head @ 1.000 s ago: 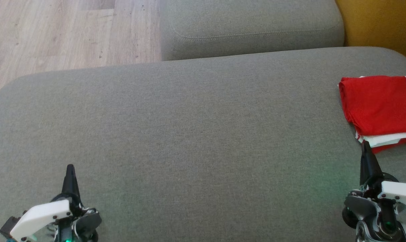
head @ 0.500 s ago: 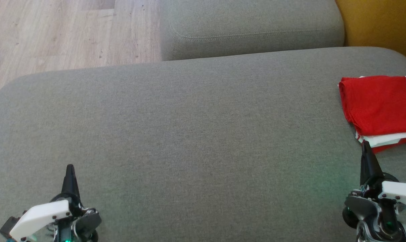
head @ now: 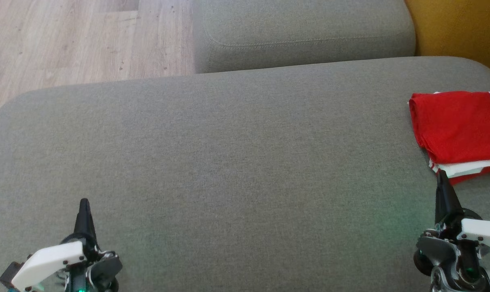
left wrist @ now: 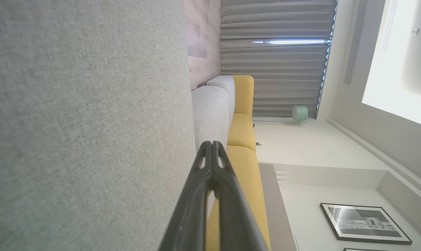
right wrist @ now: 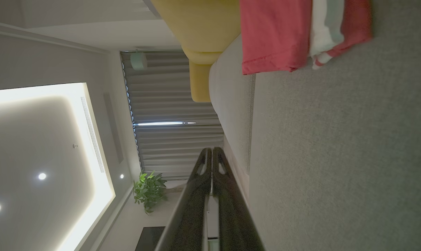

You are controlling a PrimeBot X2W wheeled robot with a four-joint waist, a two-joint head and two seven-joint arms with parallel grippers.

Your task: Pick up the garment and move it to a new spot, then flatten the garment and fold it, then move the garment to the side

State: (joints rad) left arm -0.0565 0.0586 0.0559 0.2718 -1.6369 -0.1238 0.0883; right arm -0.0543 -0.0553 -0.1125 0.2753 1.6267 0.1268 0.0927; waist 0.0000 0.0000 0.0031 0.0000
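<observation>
Head view, left to right.

- Wood floor (head: 66,40): upper left, beyond the sofa.
- Left pincer (head: 84,202): lower left, above the grey seat cushion (head: 245,162). Fingers are pressed together to a single point and hold nothing. Left wrist view confirms that the two dark fingers meet at the tips.
- Second cushion (head: 301,32): same grey fabric, top centre, butted against the seat cushion's far edge.
- Garment (head: 455,125): red with white trim, folded into a compact stack. It lies flat on the seat cushion at the right edge and is cut off by the frame. Dark lettering shows at its far right.
- Right pincer (head: 441,174): lower right, fingers together, empty. The tip points at the garment's near white-striped edge. Right wrist view shows bare cushion between the tips and the fabric, so no contact.
- Yellow upholstery (head: 459,28): upper right corner.
</observation>
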